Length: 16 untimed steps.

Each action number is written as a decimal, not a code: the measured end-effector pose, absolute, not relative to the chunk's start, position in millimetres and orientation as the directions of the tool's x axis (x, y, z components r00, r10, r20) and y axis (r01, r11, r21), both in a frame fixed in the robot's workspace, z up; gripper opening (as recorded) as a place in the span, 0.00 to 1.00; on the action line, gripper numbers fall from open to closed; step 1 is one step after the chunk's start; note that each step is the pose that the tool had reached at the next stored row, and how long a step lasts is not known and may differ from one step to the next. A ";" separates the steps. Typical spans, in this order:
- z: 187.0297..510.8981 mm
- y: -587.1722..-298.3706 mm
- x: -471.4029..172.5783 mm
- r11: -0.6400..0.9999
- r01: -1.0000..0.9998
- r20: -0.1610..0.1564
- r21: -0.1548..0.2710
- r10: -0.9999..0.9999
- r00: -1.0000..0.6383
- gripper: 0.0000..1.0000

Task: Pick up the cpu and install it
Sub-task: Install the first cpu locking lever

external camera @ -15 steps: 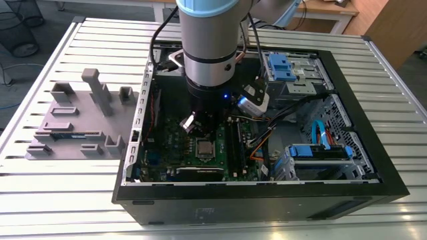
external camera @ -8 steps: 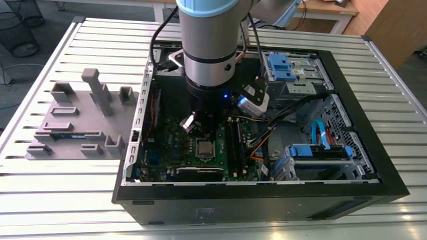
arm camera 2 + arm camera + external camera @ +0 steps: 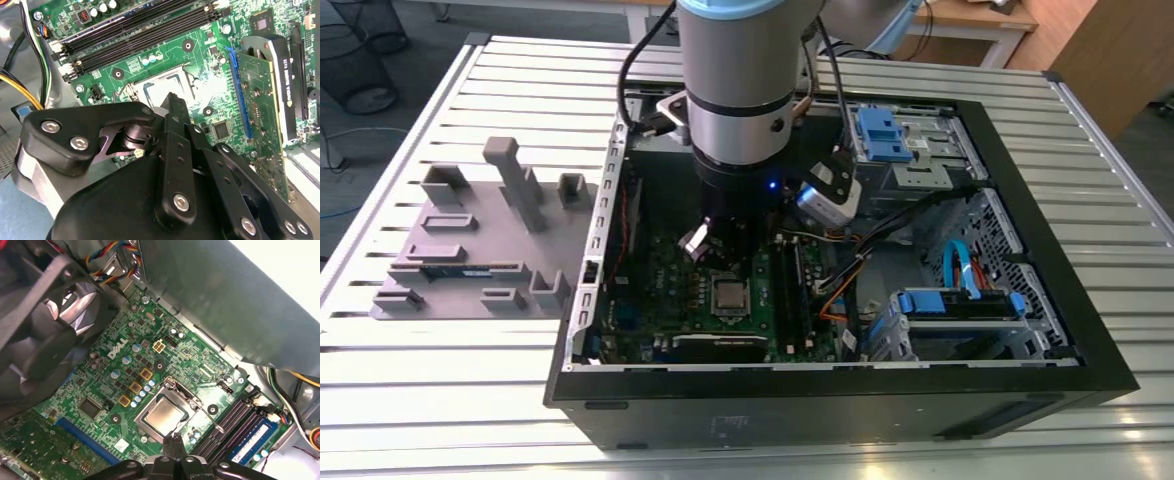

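The cpu [image 3: 165,416] is a small silver square lying flat in the socket frame [image 3: 196,401] on the green motherboard [image 3: 100,385]. It also shows in the exterior view as the cpu [image 3: 730,293], just below the arm's wrist [image 3: 736,120]. My gripper [image 3: 173,441] hangs a little above the socket's edge with its black fingertips pressed together and nothing between them. In the second wrist view the gripper [image 3: 174,102] covers part of the cpu [image 3: 156,90].
The open computer case [image 3: 1067,250] walls in the board on all sides. Memory slots [image 3: 235,420], a graphics card [image 3: 260,100], a fan [image 3: 45,325] and loose cables [image 3: 854,270] crowd the socket. A grey tray [image 3: 427,225] holding a memory stick [image 3: 454,270] lies outside the case, on the exterior view's left.
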<state>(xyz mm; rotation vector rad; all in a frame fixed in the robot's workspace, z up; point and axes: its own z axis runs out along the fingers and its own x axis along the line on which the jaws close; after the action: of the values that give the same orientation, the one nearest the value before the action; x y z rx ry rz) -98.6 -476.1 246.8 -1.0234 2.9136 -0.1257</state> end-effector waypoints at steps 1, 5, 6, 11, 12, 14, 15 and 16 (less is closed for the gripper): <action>248.0 -476.2 -98.6 0.778 -0.622 -0.021 -0.094 -0.626 -0.780 0.11; 248.5 -476.1 -98.6 0.778 -0.622 -0.021 -0.093 -0.626 -0.780 0.11; 248.6 -476.1 -98.6 0.778 -0.622 -0.021 -0.093 -0.626 -0.780 0.11; 255.7 -476.0 -98.6 0.778 -0.622 -0.021 -0.093 -0.626 -0.780 0.11; 256.8 -475.9 -98.6 0.778 -0.622 -0.021 -0.093 -0.626 -0.780 0.11; 257.0 -474.9 -98.6 0.778 -0.622 -0.024 -0.090 -0.626 -0.780 0.11; 257.0 -473.8 -98.7 0.778 -0.622 -0.026 -0.087 -0.626 -0.780 0.11; 257.1 -472.1 -98.7 0.779 -0.622 -0.029 -0.085 -0.626 -0.780 0.11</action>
<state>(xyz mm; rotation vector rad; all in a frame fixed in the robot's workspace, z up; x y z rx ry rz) -98.7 -472.1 257.1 -1.0214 2.9106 -0.1092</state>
